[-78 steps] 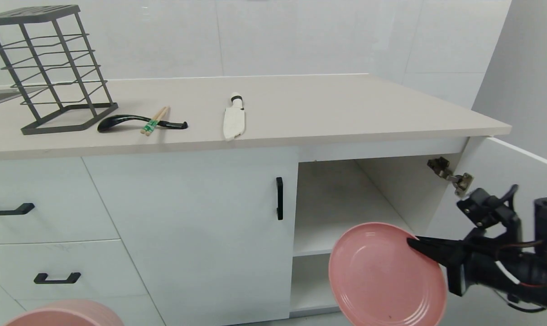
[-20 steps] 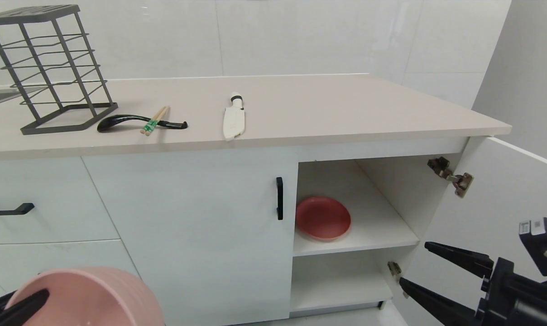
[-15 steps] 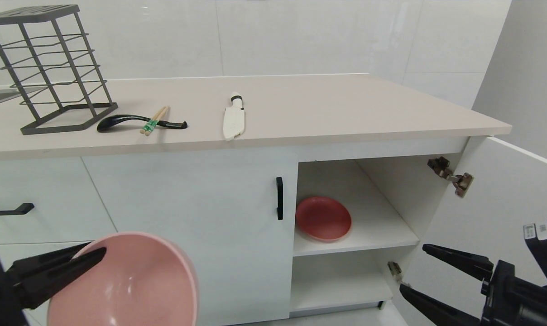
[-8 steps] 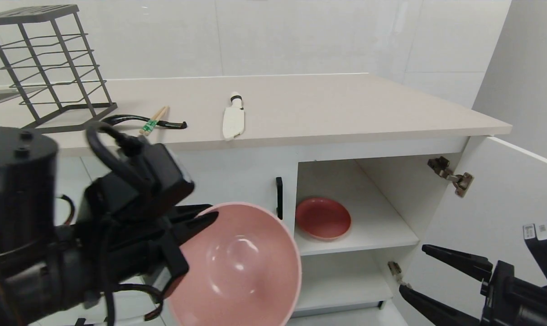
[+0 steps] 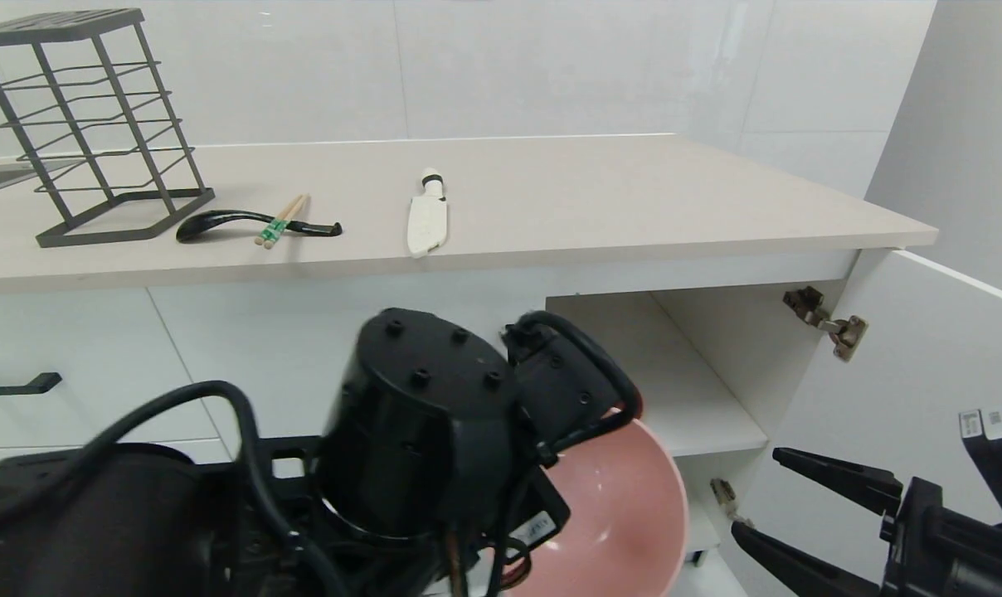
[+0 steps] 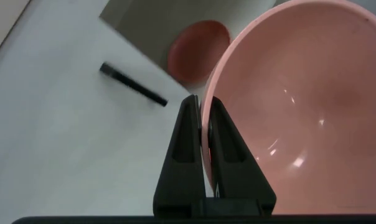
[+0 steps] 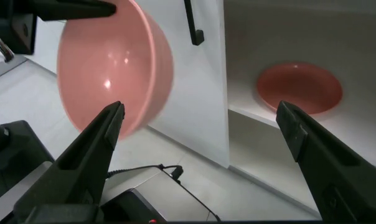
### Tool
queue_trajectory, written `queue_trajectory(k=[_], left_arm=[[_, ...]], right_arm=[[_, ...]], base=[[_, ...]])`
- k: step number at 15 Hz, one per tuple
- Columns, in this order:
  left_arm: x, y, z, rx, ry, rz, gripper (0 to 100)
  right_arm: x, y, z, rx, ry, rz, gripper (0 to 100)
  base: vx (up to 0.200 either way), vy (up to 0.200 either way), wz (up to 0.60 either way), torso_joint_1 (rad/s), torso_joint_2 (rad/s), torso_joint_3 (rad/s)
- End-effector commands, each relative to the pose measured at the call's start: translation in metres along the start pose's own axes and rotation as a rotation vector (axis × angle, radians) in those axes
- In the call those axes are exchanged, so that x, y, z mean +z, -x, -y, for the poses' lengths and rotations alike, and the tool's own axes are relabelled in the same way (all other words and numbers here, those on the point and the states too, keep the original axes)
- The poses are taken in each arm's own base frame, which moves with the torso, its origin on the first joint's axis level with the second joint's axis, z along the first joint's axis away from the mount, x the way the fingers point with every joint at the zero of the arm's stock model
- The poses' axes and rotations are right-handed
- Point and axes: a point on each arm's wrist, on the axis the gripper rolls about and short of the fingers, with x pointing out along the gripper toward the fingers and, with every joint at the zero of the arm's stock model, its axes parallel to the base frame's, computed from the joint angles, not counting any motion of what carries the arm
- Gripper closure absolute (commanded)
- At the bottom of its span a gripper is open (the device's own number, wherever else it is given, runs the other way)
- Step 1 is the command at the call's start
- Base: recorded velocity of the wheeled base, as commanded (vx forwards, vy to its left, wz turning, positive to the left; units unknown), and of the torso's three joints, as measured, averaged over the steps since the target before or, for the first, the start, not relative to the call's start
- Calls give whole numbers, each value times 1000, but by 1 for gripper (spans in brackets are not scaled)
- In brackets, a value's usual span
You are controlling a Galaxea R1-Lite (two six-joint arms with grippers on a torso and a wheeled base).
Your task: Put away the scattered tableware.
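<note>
A pink bowl (image 5: 634, 514) hangs tilted in front of the open cupboard (image 5: 700, 414), with my left gripper (image 6: 201, 102) shut on its rim (image 6: 208, 118). A red-pink plate (image 6: 197, 53) lies on the cupboard's upper shelf (image 7: 337, 134); the right wrist view shows the plate (image 7: 299, 87) beyond the bowl (image 7: 113, 62). My right gripper (image 5: 758, 491) stands open and empty, low beside the open door (image 5: 924, 365). On the counter (image 5: 634, 199) lie a black ladle (image 5: 219, 222), chopsticks (image 5: 282, 220) and a white sheathed knife (image 5: 427, 217).
A black wire rack (image 5: 86, 124) stands at the counter's left end. The left cupboard door (image 5: 244, 332) is shut, its black handle (image 6: 133, 85) close to the bowl. Drawers with black handles (image 5: 12, 383) lie further left. A lower shelf (image 5: 700, 531) sits under the upper one.
My left arm has swung the bowl from the lower left rightwards, in front of the open cupboard, now covering the plate in the head view. The right gripper, which earlier let go of the plate, stays still.
</note>
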Motion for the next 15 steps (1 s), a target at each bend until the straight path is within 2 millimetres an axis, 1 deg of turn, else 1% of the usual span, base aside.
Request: queue_trajectory(k=[1,3,6,7,9,11,15], left_arm=[[10,-25,26,-12,-41,-15,100],[12,-34,31,-10,-48,-12,100],[16,-42,36,-6,-58,11,100],[16,-42,36,-5,-58,12,100],[20,-45,36,-2,-52,22,100],[21,-45,36,-4,-52,25,100],[21,-45,36,-3,-49,32,100]], right_arm=[[-1,-1,1,-5,-1,-10,0],[-3,-4,3,-29,-11,-25,0],[-3,-4,7,-113,-46,-17,0],[-3,-4,7,-114,-49,-18,0],[-11,-7,9,-138,-65,-83,0],[-16,-14,12,-164,-74,-130,0],[-18,-31,16,-172,-81,-174,0]], base=[[0,0,0,0,0,0],[0,0,0,0,0,0],[0,0,0,0,0,0],[0,0,0,0,0,0],[0,0,0,0,0,0],[0,0,0,0,0,0],[0,0,0,0,0,0]])
